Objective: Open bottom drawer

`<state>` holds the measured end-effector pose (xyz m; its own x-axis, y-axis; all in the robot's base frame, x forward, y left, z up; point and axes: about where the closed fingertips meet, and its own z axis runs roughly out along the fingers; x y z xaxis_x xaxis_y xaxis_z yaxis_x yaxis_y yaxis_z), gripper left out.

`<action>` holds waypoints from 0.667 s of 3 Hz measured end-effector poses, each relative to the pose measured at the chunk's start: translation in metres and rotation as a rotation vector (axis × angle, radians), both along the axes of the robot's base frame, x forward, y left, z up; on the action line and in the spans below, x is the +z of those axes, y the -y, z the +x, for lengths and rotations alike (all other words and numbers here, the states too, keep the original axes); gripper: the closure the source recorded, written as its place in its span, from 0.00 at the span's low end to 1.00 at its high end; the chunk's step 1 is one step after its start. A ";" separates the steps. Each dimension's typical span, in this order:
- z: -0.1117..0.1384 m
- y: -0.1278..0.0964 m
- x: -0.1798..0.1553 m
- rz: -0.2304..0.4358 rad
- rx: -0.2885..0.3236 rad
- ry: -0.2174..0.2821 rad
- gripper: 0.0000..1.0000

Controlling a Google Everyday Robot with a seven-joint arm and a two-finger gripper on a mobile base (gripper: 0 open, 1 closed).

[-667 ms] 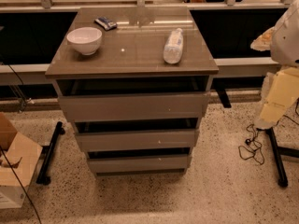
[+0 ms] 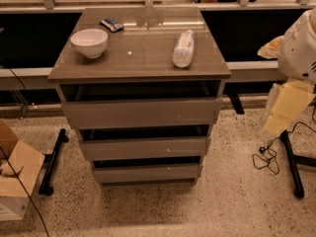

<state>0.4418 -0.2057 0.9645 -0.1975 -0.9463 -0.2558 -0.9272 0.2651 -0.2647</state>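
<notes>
A speckled floor [image 2: 237, 206] fills the lower part of the view, and on it stands a grey-brown cabinet [image 2: 140, 63] with a glossy flat top and three drawers stacked under it. Behind the cabinet a long pale ledge [image 2: 256, 70] runs from side to side in front of dark panels. At the right edge the white arm [image 2: 301, 48] of the robot reaches into view. The gripper [image 2: 289, 107] is the pale cream part hanging below it, well apart from the cabinet and level with the top drawer; it touches nothing, and whether it is open or closed cannot be told. A cardboard box [image 2: 17, 177] sits on the floor at the lower left, beside a black stand foot [image 2: 53, 162]; a second black stand [image 2: 292, 162] rests on the floor at the right, under the gripper. The top drawer [image 2: 140, 113] and the middle drawer [image 2: 145, 148] lie above the bottom drawer [image 2: 146, 173], which sits lowest, just above the floor, with a dark gap over its flat front and none of its inside showing. On the cabinet top, a white bowl [image 2: 89, 42] stands upright at the left, a clear bottle [image 2: 183, 48] lies on its side at the right, and a small dark packet [image 2: 112, 24] lies behind the bowl. A thin black cable [image 2: 266, 159] curls on the floor near the right stand.
</notes>
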 end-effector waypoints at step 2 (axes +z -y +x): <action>0.028 -0.051 -0.073 0.205 0.021 0.042 0.00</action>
